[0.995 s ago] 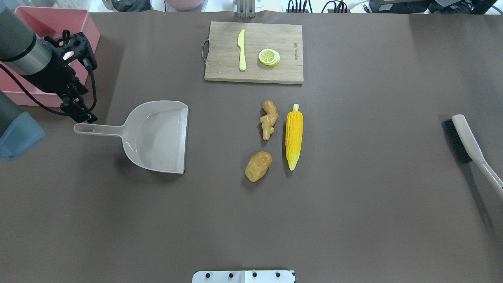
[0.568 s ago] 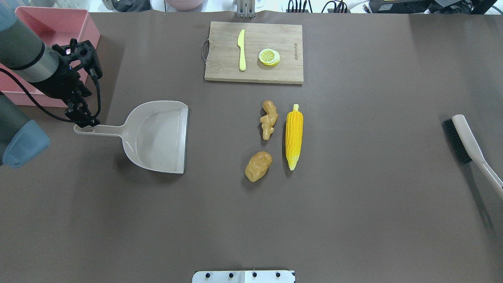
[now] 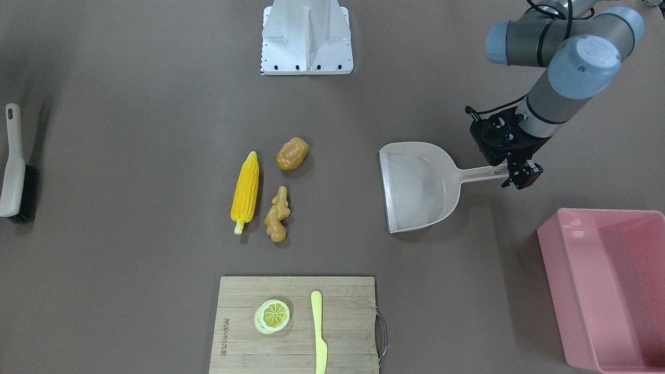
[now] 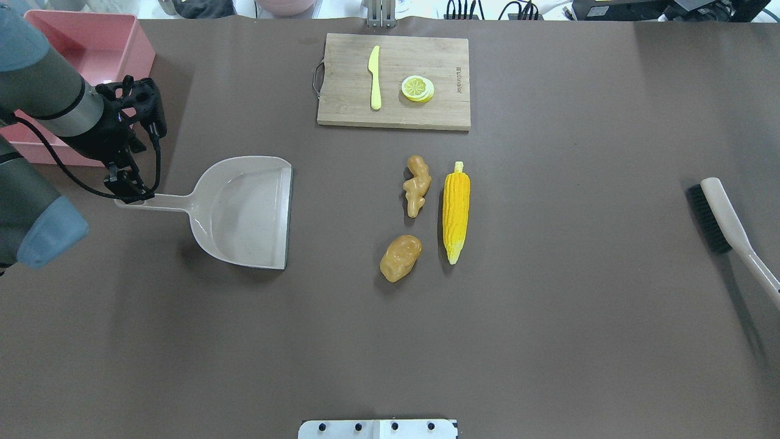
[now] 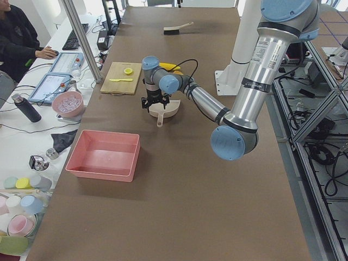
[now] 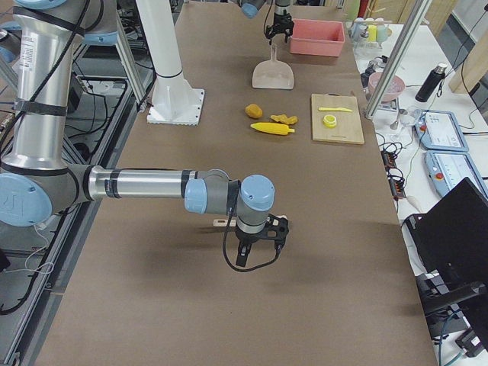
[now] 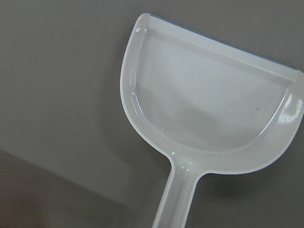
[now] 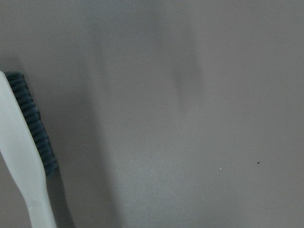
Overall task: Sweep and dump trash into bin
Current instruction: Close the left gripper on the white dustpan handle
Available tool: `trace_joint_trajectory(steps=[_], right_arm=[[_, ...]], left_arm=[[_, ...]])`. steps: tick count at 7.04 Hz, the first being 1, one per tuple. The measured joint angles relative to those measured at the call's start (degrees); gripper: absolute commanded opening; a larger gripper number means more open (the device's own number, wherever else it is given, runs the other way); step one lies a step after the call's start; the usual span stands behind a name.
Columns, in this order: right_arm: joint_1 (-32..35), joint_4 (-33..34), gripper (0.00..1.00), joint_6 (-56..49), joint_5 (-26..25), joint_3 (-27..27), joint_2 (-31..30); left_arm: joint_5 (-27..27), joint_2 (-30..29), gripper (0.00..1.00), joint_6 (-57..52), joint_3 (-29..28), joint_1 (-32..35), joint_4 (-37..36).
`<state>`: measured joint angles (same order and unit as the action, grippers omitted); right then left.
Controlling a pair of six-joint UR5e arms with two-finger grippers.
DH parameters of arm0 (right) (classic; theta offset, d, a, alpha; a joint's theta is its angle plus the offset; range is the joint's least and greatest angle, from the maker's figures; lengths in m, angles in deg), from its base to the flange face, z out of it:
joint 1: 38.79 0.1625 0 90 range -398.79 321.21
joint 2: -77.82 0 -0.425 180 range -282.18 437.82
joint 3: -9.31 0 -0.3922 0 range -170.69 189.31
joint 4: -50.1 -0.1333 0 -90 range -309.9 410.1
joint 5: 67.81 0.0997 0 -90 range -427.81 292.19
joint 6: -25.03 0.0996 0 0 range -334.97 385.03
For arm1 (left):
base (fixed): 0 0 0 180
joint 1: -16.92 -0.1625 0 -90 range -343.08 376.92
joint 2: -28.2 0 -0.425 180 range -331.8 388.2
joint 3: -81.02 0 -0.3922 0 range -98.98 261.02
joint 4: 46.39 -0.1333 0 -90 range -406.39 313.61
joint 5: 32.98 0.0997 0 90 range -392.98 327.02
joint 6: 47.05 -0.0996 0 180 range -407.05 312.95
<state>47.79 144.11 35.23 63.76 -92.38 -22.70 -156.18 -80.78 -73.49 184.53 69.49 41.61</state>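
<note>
The trash lies mid-table: a yellow corn cob (image 4: 456, 210), a knobbly ginger-like root (image 4: 417, 185) and a tan potato-like lump (image 4: 400, 258). The pink bin (image 4: 131, 36) stands at the far left corner. A beige dustpan (image 4: 244, 207) lies between them, its mouth facing the trash. My left gripper (image 4: 127, 186) hangs over the end of the dustpan handle, jaws open above it; its wrist view shows the dustpan (image 7: 209, 104) and no fingers. My right gripper (image 6: 258, 255) hangs open above the table.
A beige brush (image 4: 722, 219) with black bristles lies at the table's right edge, also seen as the brush (image 8: 23, 156) in the right wrist view. A wooden cutting board (image 4: 347, 110) at the back carries a pale yellow knife (image 4: 374, 76) and a lemon slice (image 4: 417, 88).
My left gripper has moved down a little over the end of the dustpan handle. The trash, dustpan and brush have not moved.
</note>
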Motion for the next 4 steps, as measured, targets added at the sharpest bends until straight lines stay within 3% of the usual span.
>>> trace_joint_trajectory(steps=[4], right_arm=[[0.0,0.04,1.0,-0.02,0.07,0.24,0.47]], left_arm=[[-0.02,-0.19,0.98,-0.21,-6.41,-2.13,8.33]])
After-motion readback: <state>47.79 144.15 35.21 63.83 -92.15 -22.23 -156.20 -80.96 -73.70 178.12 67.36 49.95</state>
